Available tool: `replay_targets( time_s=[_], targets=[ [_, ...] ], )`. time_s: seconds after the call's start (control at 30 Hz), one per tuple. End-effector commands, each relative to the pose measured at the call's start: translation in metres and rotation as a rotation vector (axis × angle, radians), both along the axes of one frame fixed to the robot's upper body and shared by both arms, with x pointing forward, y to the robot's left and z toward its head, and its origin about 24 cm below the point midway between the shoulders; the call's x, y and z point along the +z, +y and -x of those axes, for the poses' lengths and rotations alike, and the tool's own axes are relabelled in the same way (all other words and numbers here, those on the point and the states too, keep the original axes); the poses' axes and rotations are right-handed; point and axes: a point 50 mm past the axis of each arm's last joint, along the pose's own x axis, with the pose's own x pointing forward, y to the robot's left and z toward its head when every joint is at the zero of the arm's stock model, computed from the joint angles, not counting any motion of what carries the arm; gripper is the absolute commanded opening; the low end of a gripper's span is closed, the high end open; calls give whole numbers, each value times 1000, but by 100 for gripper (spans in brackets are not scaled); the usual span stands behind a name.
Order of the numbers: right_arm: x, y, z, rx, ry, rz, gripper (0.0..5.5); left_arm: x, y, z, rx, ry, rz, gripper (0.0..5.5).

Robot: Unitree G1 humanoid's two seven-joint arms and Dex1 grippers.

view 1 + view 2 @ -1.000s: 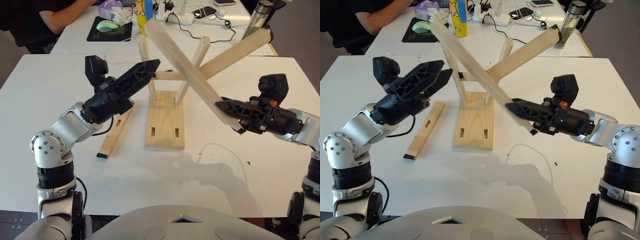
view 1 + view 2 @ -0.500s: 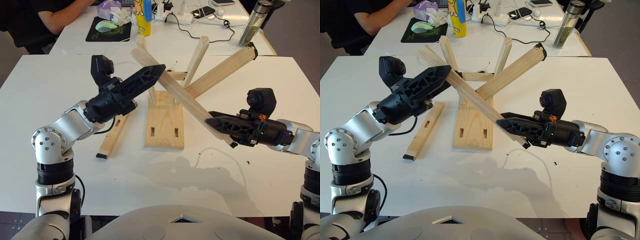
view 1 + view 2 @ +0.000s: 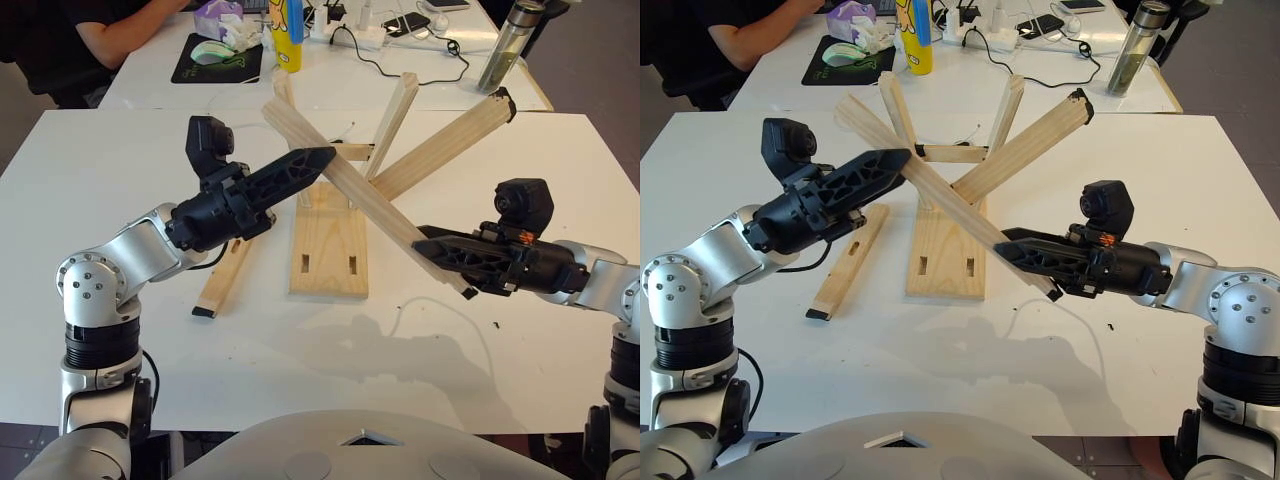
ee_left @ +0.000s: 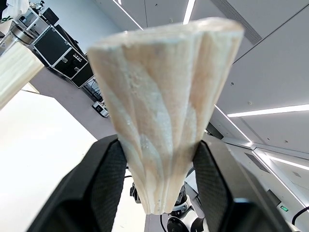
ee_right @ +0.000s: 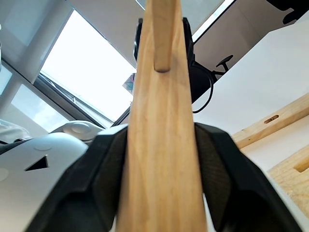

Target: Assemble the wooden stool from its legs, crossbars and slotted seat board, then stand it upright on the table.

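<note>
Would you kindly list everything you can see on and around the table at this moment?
seat board: one, pale wood, flat at the table's centre.
upright legs: two, pale wood, standing at the seat board's far end.
crossbar: one, pale wood, between the upright legs.
held leg: one, pale wood, slanting above the seat board.
second crossbar: one, pale wood, joined to the held leg.
slotted bar: one, pale wood, lying left of the seat board.
table: one, white.
yellow bottle, green mouse, power strip, flask: one each, far table.
left gripper: black, shut on the held leg's upper part.
right gripper: black, shut near its lower end.
</note>
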Motion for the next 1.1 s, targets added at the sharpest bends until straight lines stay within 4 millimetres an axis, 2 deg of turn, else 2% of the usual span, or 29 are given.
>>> replay_targets(
  time_s=[0.03, 0.07, 0.1, 0.3, 0.4, 0.5, 0.53, 0.63, 0.7, 0.77, 0.83, 0.93, 1.1],
  targets=[
    [1, -1, 0, 12, -7, 16, 206, 3, -1, 1, -21, -23, -14, 204],
    [1, -2, -1, 0, -8, 22, 206, 3, 0, 1, -19, -23, -14, 204],
    [0, -2, -3, -4, -1, 21, 243, 3, 0, 1, -18, -25, -14, 204],
    [-4, -7, -1, -11, 6, 67, 327, 3, 2, 2, -10, -33, -18, 204],
    [-10, -14, 0, -43, 21, 109, 361, 6, 4, 0, 10, -50, -29, 204],
    [-19, -30, -1, -133, 21, 181, 404, 9, 13, -2, 44, -75, -50, 204],
    [-24, -40, -7, -215, 11, 216, 412, 10, 20, -3, 63, -84, -70, 204],
    [-54, -61, -19, -399, -60, 462, 412, 17, 40, -4, 109, -118, -128, 204],
    [-70, -64, -22, -456, -99, 523, 412, 25, 50, -4, 118, -150, -171, 204],
    [-89, -61, -19, -443, -193, 665, 412, 31, 60, -7, 133, -174, -212, 204],
    [-106, -44, -13, -367, -367, 794, 412, 39, 77, -19, 224, -217, -276, 204],
    [-111, -18, -2, -315, -492, 760, 412, 48, 94, -30, 320, -302, -393, 204],
    [-134, 6, 17, -203, -587, 827, 412, 44, 96, -33, 298, -352, -451, 204]
  ],
)
